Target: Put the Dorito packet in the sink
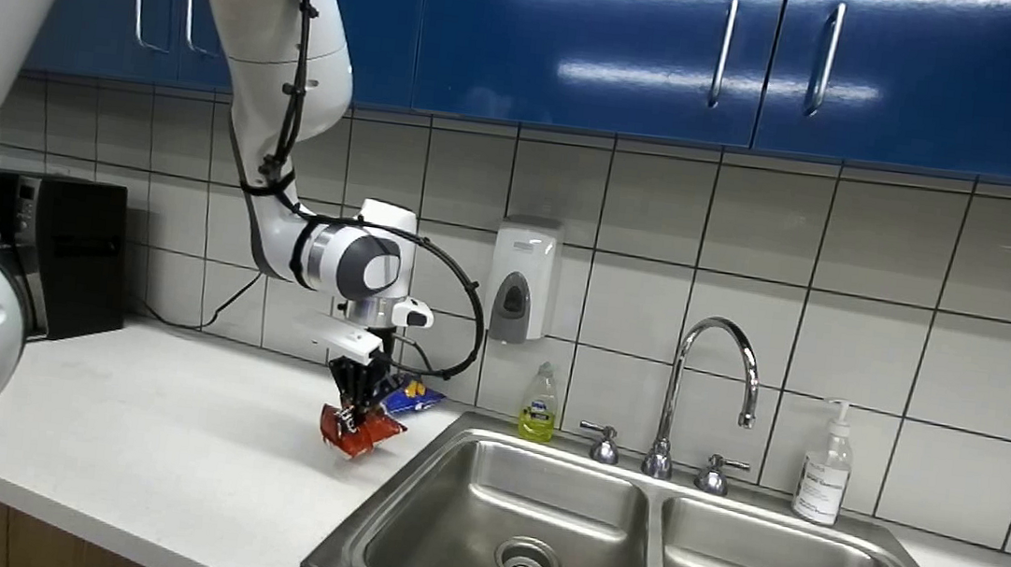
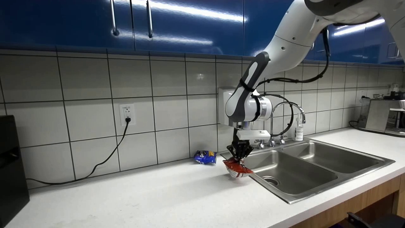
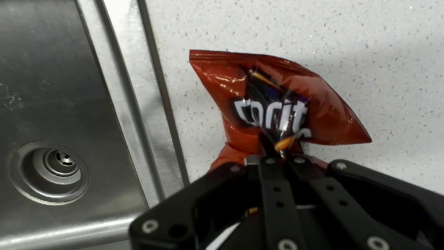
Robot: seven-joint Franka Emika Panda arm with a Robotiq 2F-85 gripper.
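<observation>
The Dorito packet, a crinkly red-orange bag, shows in both exterior views (image 1: 379, 430) (image 2: 236, 172) and in the wrist view (image 3: 270, 93). My gripper is shut on it from above, pinching its middle, in both exterior views (image 1: 351, 416) (image 2: 241, 161) and in the wrist view (image 3: 282, 151). The packet bulges out on both sides of the fingers. It hangs at or just above the counter, beside the sink's edge. The stainless double-basin sink shows in both exterior views (image 1: 653, 562) (image 2: 290, 198) and its rim in the wrist view (image 3: 130, 86). The fingertips are partly hidden by the packet.
A blue snack bag (image 1: 414, 396) (image 2: 205, 157) lies by the tiled wall behind the gripper. A dish soap bottle (image 1: 539, 406), a chrome faucet (image 1: 675, 386) and a pump bottle (image 1: 824, 472) stand along the sink's back. A soap dispenser (image 1: 524, 281) hangs on the wall.
</observation>
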